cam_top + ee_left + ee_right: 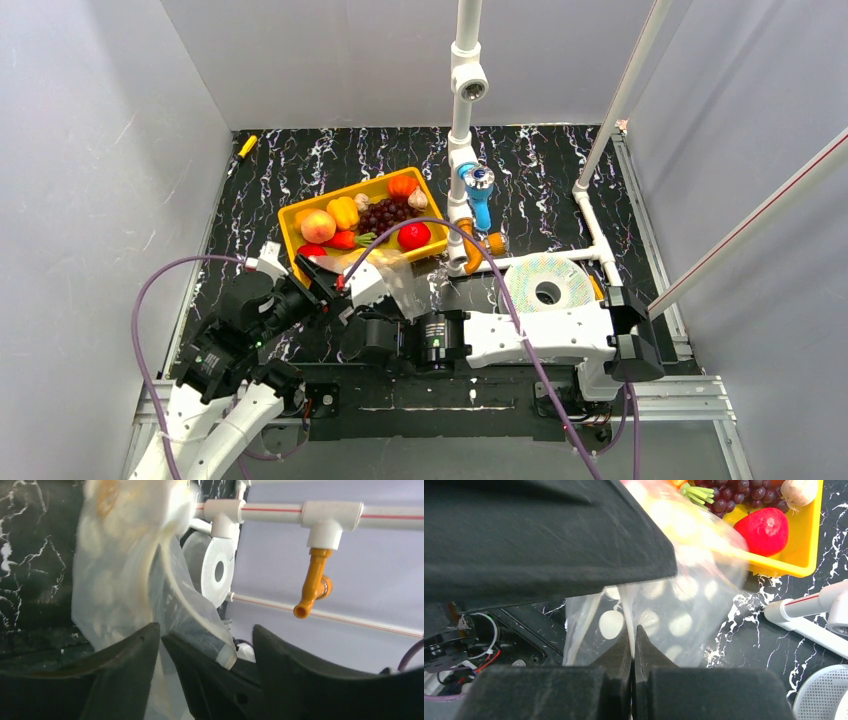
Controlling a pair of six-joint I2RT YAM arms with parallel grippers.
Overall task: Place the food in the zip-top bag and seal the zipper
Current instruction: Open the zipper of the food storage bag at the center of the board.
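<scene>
"Where's the zip-top bag (pixel 402 278)?"
"At five o'clock off the yellow tray (pixel 340 190), lapping over its near rim. The food (pixel 385 215) lies in the tray."
"Right gripper (pixel 634 636)?"
"Fingertips pressed together, pinching the bag's edge."
"Left gripper (pixel 206 628)?"
"At nine o'clock of the bag, jaws apart, the zipper (pixel 222 650) strip between them."

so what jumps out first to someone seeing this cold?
The yellow tray heaped with bright toy fruit, in the middle of the black marbled table. Just in front of it, a clear bag is pinched at its edge in the shut right hand. Off to the right stands a white pipe frame with a round white disc beside it.
</scene>
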